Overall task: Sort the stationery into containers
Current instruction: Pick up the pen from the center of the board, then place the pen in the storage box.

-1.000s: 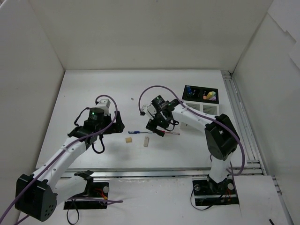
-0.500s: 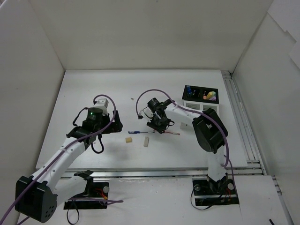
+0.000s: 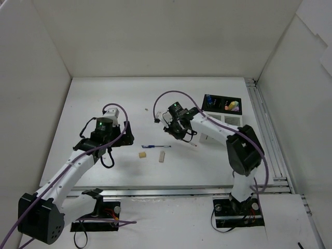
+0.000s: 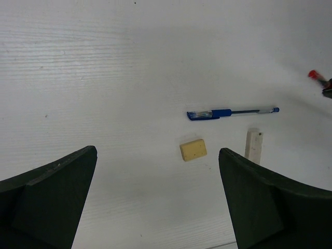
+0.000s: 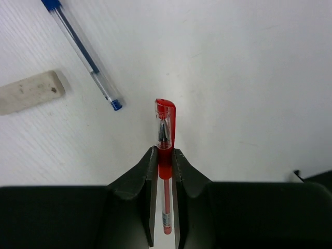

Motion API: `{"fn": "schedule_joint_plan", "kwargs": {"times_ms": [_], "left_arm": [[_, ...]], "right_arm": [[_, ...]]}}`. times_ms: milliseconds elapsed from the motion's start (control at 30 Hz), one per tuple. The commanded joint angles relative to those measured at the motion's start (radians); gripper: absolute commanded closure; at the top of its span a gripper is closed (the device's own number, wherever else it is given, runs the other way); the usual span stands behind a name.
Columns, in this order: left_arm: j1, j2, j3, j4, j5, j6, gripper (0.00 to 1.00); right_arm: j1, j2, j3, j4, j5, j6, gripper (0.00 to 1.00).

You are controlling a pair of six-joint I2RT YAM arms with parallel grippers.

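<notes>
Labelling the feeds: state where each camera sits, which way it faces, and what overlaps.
Top: high behind, looking down on the table; left arm, right arm show.
Left wrist: faces down at blue pen and erasers; open left claw shows.
Right wrist: faces down; right claw shut on red pen.
Shared: both wrists see the blue pen.

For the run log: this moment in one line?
right gripper: shut on red pen | left gripper: open | blue pen, erasers: on table

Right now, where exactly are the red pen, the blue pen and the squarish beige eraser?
red pen (image 5: 166, 111), right wrist view, on its red cap.
blue pen (image 4: 223, 112), left wrist view, on its dark blue middle section.
squarish beige eraser (image 4: 193, 149), left wrist view, centre of its top face.
</notes>
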Motion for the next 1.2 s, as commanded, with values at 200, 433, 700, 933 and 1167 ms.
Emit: {"fn": "schedule_joint_plan", "kwargs": {"times_ms": [200,433,700,933,1167], "left_arm": [[0.019,-0.019,0.068,0.029,0.006,0.02,0.0],[0.028,0.044,0.086,0.042,0.062,0.004,0.0],[0.028,0.099,0.101,0.059,0.098,-0.04,0.0],[-0.013,0.116,0.11,0.046,0.068,-0.06,0.0],[-0.013,0.116,0.109,0.065,0.077,-0.066,0.0]], "right_arm": [[-0.094,-0.635,-0.267,0.573,0.176,0.28,1.0],[-0.178,-0.798,-0.497,0.845,0.385,0.389,1.0],[-0.27,-0.748,-0.69,1.18,0.387,0.393,1.0],[-0.293,-0.699,-0.729,1.273,0.392,0.429,1.0],[-0.295,-0.782,-0.687,1.278,0.376,0.375,1.0]]}}
